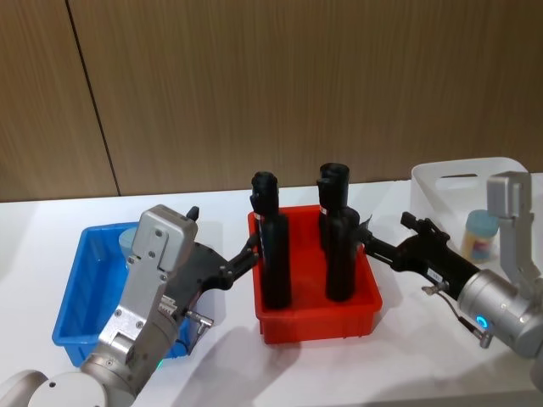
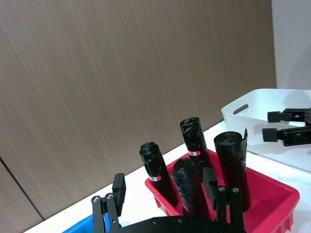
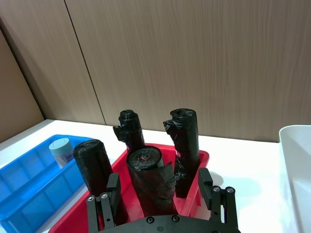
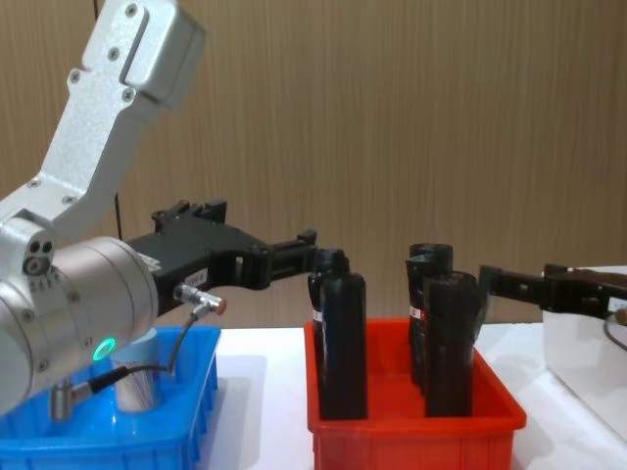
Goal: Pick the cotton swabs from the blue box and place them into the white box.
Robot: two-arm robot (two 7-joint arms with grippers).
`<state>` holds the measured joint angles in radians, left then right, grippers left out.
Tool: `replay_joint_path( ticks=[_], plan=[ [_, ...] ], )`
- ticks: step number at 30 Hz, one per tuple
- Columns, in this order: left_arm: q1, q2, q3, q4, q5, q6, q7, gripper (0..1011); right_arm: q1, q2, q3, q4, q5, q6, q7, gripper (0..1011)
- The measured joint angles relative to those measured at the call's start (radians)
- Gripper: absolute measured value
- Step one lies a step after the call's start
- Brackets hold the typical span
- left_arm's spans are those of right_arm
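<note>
One cotton swab jar (image 1: pixel 129 241) stands in the blue box (image 1: pixel 81 288) at the left, partly hidden behind my left arm; the chest view shows that jar (image 4: pixel 137 384) low in the blue box (image 4: pixel 191 397). Another cotton swab jar (image 1: pixel 481 234) stands inside the white box (image 1: pixel 458 180) at the right. My left gripper (image 1: pixel 225 239) hangs open and empty between the blue box and the red bin, above table height. My right gripper (image 1: pixel 383 241) is open and empty too, between the red bin and the white box.
A red bin (image 1: pixel 318 318) with several upright rolls of black plastic bags stands in the middle, between the two boxes and between both grippers. A wood-panelled wall runs behind the white table (image 1: pixel 356 373).
</note>
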<state>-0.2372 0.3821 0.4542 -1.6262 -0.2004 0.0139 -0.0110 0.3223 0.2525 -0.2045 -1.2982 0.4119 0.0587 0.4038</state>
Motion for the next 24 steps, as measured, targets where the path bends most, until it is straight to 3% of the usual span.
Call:
replay_joint_path(
  ticks=[12,24],
  plan=[
    [0.0,0.0,0.0,0.0,0.0,0.0,0.0,1004,0.1,-0.033,-0.015,0.15,-0.01,-0.019,0.087,1002],
    [0.0,0.0,0.0,0.0,0.0,0.0,0.0,1004,0.159,-0.051,-0.033,0.246,-0.046,-0.04,0.166,1002]
  ],
)
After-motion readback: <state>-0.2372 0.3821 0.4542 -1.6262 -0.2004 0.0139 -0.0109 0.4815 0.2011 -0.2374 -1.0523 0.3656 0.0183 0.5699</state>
